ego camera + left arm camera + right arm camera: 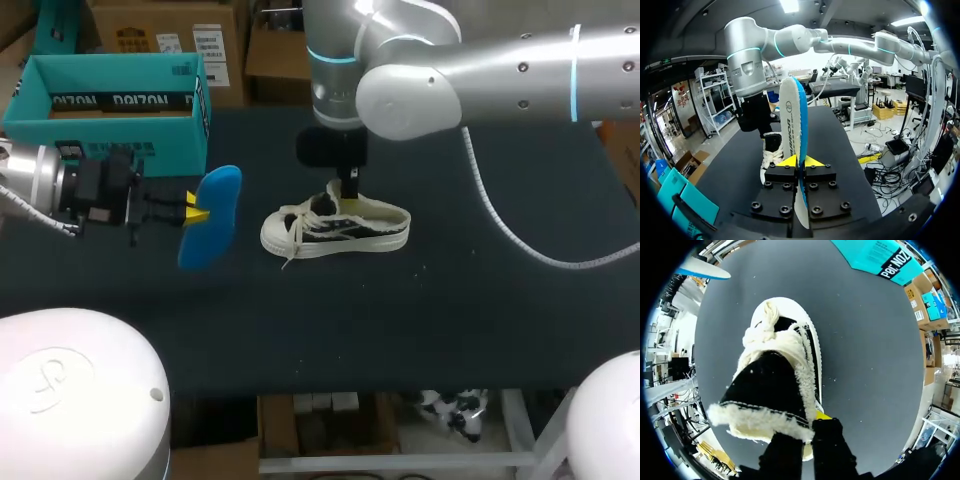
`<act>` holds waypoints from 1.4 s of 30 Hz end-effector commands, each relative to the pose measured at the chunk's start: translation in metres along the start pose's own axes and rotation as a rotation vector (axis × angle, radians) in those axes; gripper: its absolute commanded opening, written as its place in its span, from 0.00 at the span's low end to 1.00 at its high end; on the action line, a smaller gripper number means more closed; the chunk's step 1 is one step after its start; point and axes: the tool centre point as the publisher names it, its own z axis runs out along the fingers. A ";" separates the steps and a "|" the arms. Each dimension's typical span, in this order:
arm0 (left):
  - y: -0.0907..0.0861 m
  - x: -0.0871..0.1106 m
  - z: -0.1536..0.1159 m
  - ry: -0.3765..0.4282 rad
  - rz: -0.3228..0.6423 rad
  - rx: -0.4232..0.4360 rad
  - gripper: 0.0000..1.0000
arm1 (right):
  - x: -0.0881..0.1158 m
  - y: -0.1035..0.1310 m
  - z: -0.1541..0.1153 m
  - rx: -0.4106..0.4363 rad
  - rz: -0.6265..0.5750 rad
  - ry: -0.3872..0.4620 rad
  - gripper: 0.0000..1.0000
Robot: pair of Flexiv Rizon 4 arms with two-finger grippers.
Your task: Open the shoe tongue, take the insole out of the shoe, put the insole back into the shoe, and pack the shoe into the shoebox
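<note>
My left gripper (197, 212) hovers over the table's left side, shut on a blue insole (212, 215). In the left wrist view the insole (792, 115) stands on edge, clamped between the yellow tips (800, 161). A white and black fleece-lined shoe (340, 230) lies in the middle of the table, toe pointing left. My right gripper (348, 195) comes down from above onto its opening. In the right wrist view its fingers (807, 432) are pinched together on the rim of the raised tongue (765, 390). The teal shoebox (110, 100) stands open at the back left.
The dark table (450, 320) spreads out in front of and to the right of the shoe. A white cable (500, 225) from my right arm hangs over the right part. The shoebox sits just behind my left arm.
</note>
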 end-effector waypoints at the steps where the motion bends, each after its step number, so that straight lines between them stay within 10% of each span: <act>1: 0.001 -0.017 0.004 0.044 0.011 0.014 0.00 | 0.006 0.002 -0.007 0.003 0.045 -0.002 0.00; 22: -0.053 -0.105 0.055 0.341 0.135 0.133 0.00 | 0.059 -0.014 -0.054 -0.110 0.623 0.030 0.00; 42: -0.060 -0.131 0.081 0.459 0.187 0.179 0.00 | 0.099 -0.016 -0.033 -0.242 1.049 0.039 0.00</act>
